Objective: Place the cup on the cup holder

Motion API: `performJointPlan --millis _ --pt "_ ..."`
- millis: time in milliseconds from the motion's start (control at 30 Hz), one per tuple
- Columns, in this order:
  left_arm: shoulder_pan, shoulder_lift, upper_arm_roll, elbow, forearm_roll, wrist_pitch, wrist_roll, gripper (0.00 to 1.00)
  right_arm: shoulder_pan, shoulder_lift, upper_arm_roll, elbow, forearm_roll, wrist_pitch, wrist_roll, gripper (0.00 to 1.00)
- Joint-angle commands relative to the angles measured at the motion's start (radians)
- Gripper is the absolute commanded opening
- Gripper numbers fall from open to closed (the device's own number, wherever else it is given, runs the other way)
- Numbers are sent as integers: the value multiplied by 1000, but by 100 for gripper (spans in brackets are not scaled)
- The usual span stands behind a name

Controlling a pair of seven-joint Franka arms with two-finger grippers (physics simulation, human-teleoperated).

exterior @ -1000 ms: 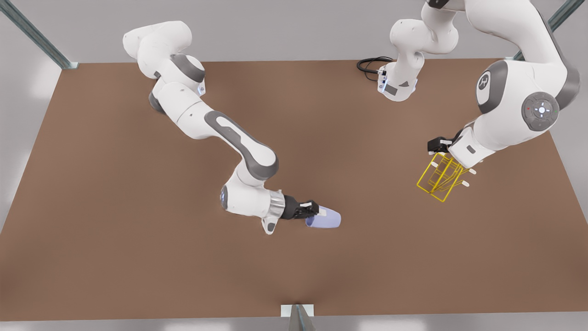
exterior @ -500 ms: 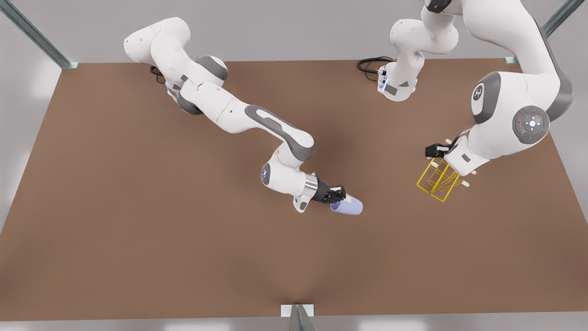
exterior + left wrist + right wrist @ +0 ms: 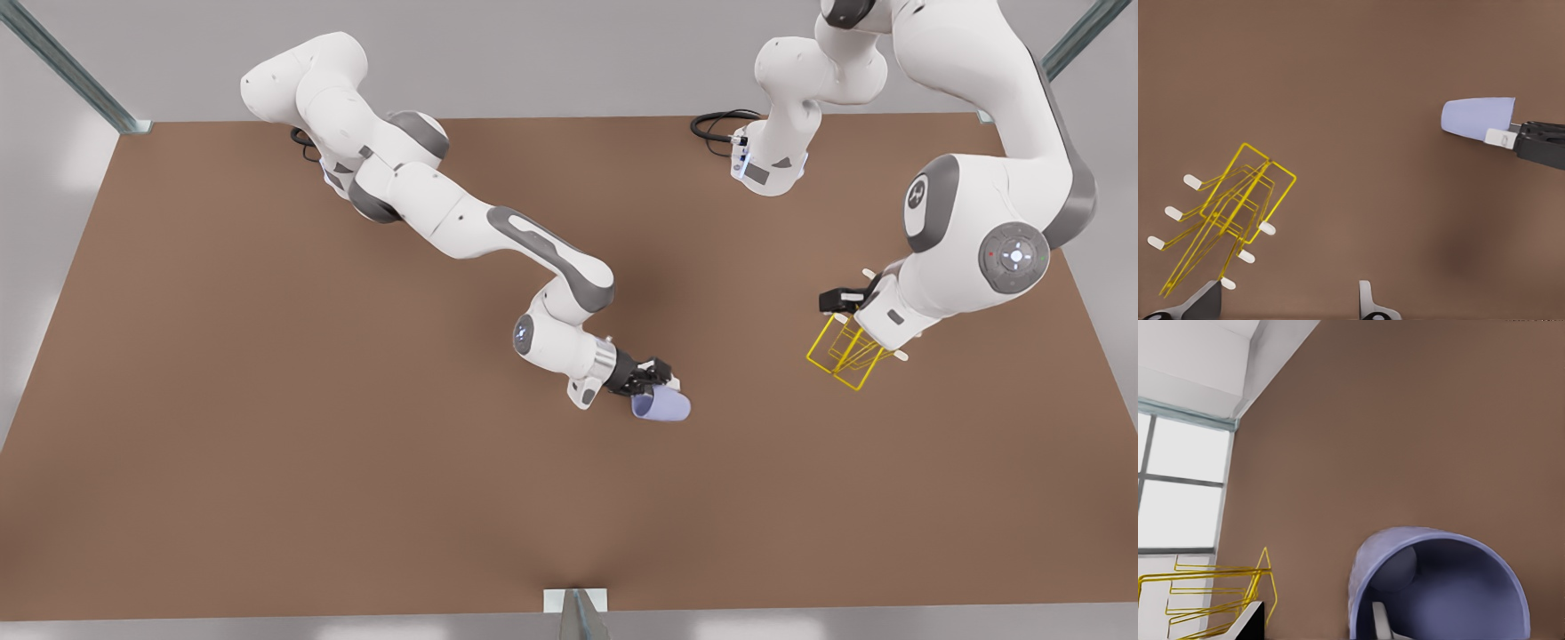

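Observation:
The lavender-blue cup (image 3: 662, 406) is on its side near the table's middle, its mouth toward the wrist. My right gripper (image 3: 656, 377) is open around its rim; in the right wrist view one finger (image 3: 1379, 620) is inside the cup (image 3: 1438, 587). The yellow wire cup holder (image 3: 845, 356) stands at the front view's right. My left gripper (image 3: 840, 300) hovers over it, open, with its fingertips (image 3: 1205, 299) wide apart beside the holder (image 3: 1231, 220). The left wrist view also shows the cup (image 3: 1475, 119) farther off at the right gripper (image 3: 1521, 137).
The brown table (image 3: 267, 400) stretches wide between cup and holder. A black cable (image 3: 716, 124) coils at the back by an arm base (image 3: 769, 169). Metal frame posts stand at the back corners, and a bracket (image 3: 575, 604) is at the front edge.
The right arm carried the cup toward the front view's right and farther back, closer to the holder, then dipped slightly. The left arm shifted a little over the holder.

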Motion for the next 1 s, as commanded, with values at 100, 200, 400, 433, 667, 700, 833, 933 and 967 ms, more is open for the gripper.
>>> performJointPlan --millis 100,200,400,433,667,700,833,933,967 --pt "0 -2 0 0 2 1 -24 100 -48 -50 -81 -67 -5 -35 -63 100" --pt "-47 0 0 -4 4 1 -207 100 -211 -264 -81 -432 -4 -6 -311 100" --pt "-302 471 -1 287 9 276 -1925 100 -352 -705 -455 -556 -91 -654 -315 100" --pt "-304 494 0 273 9 406 -2182 100 -352 -767 -552 -550 -146 -805 -314 100" --pt "-285 532 9 234 -4 739 -3021 100 -711 -1155 -271 -624 -714 -1339 106 100" --pt "-285 555 8 232 -8 763 -3027 100 -634 -1123 -351 -578 -714 -1347 158 100" --pt "-271 581 5 226 -50 843 -3040 100 -639 -992 -409 -513 -614 -1278 -44 100" --pt "-276 598 -3 227 -76 877 -3038 100 -611 -1109 -409 -658 -664 -1160 -51 100" --pt "-279 610 -17 227 -73 889 -3024 100 -611 -1109 -408 -647 -659 -1169 -35 100"
